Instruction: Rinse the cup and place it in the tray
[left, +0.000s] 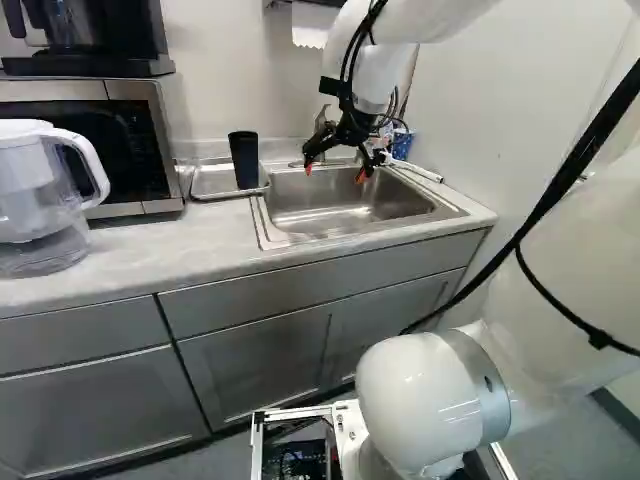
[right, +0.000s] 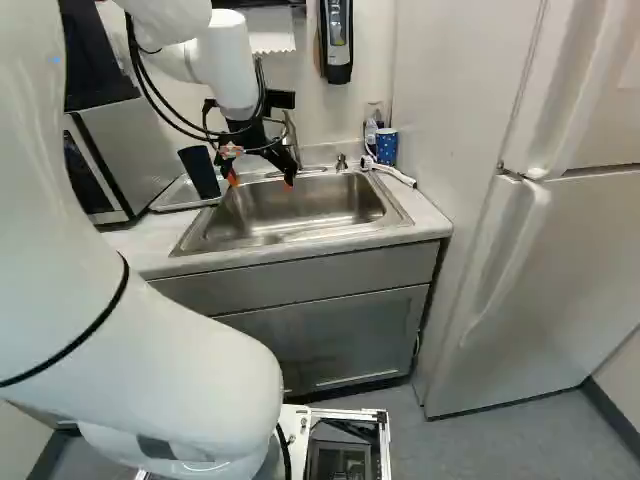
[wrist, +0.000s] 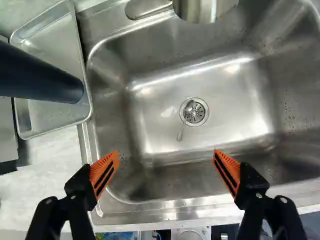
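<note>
Claw (left: 335, 172) is hovering over the sink (left: 330, 200), its fingers standing wide apart, gripping nothing. Dark cup (left: 244, 160) is standing in the tray (left: 208, 180) alongside.

Two base views from behind the arm (left: 430, 400), one either side, facing ahead and slightly down, both sharing the sink (right: 300, 208) (farther off there), wrist view close above it, looking down inside.

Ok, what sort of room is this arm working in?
Most likely a kitchen or break room: there's a metal sink set in a counter, a microwave and what looks like a fridge.
</note>
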